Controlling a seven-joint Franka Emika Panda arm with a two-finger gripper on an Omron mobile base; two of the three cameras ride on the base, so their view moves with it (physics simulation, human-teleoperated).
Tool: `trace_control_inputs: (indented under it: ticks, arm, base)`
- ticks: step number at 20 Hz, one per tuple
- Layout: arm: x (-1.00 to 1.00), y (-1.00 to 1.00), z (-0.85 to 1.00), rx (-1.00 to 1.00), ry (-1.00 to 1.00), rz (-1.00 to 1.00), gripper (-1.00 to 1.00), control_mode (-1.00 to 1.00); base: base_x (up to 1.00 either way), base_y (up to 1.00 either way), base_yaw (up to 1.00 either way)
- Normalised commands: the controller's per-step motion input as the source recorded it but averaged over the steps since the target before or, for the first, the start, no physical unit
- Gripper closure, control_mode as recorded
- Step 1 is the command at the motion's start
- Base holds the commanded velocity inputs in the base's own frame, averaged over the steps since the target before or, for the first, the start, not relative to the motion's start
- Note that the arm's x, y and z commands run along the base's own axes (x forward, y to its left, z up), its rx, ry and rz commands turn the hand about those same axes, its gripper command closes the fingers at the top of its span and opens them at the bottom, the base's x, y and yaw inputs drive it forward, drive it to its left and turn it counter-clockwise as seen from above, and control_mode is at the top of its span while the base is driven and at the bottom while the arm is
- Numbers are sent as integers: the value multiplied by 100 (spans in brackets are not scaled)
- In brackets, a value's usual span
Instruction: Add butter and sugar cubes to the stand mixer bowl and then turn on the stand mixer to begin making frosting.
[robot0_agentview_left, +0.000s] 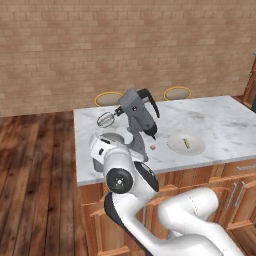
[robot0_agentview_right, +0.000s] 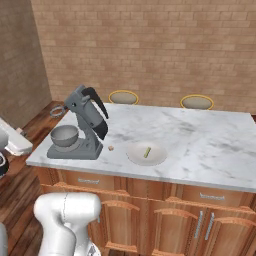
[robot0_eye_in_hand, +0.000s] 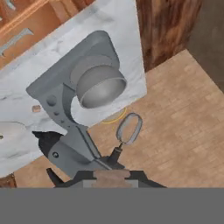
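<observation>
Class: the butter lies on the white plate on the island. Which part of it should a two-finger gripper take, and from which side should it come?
Probably best to take the butter at mid-length, across its narrow width, coming straight down from above. It is a slim stick lying flat on the plate, so its long sides are free, while the plate's rim hinders a sideways approach.

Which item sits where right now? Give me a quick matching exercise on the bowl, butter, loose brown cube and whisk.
1 stand mixer bowl
2 butter
3 brown cube
4 wire whisk

A on the white plate
B raised on the tilted-back mixer head
C on the mixer base
D on the bare marble counter, between mixer and plate

Pairs: 1-C, 2-A, 3-D, 4-B
</observation>
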Motion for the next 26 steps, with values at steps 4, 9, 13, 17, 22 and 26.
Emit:
trace_control_inputs:
  ticks: [4,9,13,17,22,26]
  arm:
    - [6,60,4,-57,-27,-4,100,-100]
    - [33,31,0,-43,-4,-16,100,-100]
    - [43,14,0,-34,6,-25,100,-100]
    - [35,1,-4,-29,9,-26,100,-100]
    - [20,0,-27,-11,5,-21,100,-100]
    - [21,0,-36,0,2,-14,100,-100]
  base:
    - [0,0,0]
    - [0,0,0]
    - [0,0,0]
    - [0,0,0]
    - [0,0,0]
    - [0,0,0]
